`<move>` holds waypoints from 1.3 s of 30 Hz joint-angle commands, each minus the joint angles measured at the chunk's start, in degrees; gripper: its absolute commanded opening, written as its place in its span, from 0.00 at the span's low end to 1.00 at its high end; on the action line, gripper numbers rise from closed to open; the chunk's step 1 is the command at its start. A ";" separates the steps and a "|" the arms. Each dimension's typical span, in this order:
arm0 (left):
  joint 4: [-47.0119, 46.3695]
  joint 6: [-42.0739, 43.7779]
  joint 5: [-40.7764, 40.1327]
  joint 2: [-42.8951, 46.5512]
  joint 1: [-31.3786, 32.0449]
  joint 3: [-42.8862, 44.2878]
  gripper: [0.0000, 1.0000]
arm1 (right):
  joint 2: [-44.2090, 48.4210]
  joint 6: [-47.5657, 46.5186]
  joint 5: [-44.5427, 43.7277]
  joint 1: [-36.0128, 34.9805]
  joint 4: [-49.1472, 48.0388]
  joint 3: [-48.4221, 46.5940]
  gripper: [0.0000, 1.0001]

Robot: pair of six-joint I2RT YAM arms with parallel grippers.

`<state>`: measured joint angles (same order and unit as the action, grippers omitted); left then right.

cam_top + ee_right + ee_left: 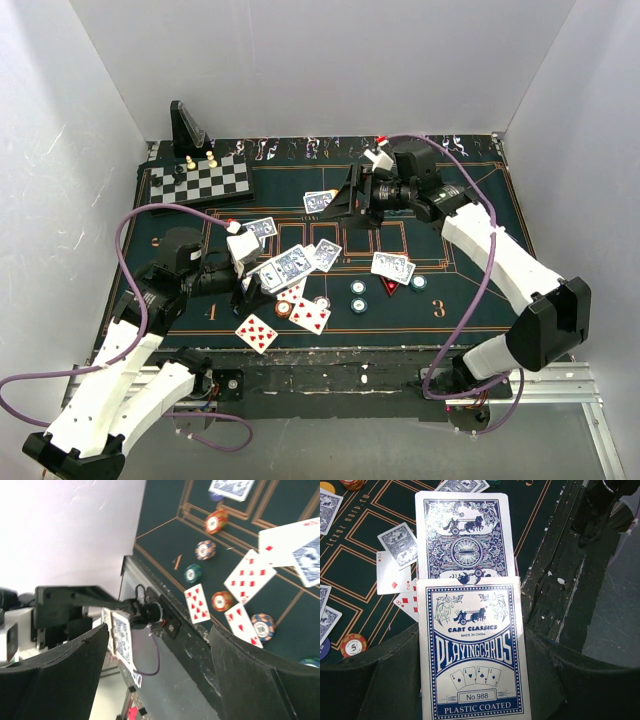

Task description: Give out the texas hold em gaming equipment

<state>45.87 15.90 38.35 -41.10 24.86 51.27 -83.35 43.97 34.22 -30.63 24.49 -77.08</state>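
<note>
Left gripper (470,690): jaws clamped on card box (472,650), one card (462,535) protruding, raised over the surface (470,290), left of centre. Right gripper (159,665): jaws wide, holding nothing, upper centre, well apart from the walls (60,130). Loose cards (290,265) and chips (358,288) crowd mid-frame.

One chessboard (200,182) carrying two pawns (210,157), one black stand (187,125), one red triangle marker (388,287), one card box (475,650). At least seven poker chips (358,305), four face-up cards (257,333); the blue-backed cards (393,267) overlap, roughly eight.
</note>
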 commanded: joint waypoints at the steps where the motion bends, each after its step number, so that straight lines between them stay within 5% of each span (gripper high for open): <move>1: -1.13 0.36 0.76 0.06 -0.25 1.82 0.00 | -0.23 2.79 7.35 -4.25 -5.59 0.62 0.89; 20: -2.71 -0.17 0.50 -1.00 -0.25 2.79 0.00 | -5.15 4.64 6.83 -14.63 -9.55 2.90 0.91; 30: -2.80 -0.34 0.59 -0.91 -0.34 3.31 0.00 | -5.77 5.78 6.57 -14.46 -11.31 4.74 0.61; 39: -2.71 -0.26 0.59 -0.82 -0.25 3.31 0.00 | -2.79 5.61 6.48 -11.82 -10.43 5.62 0.55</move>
<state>45.45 15.77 37.69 -42.70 24.86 51.70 -89.06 50.22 40.93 -44.05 14.41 -72.27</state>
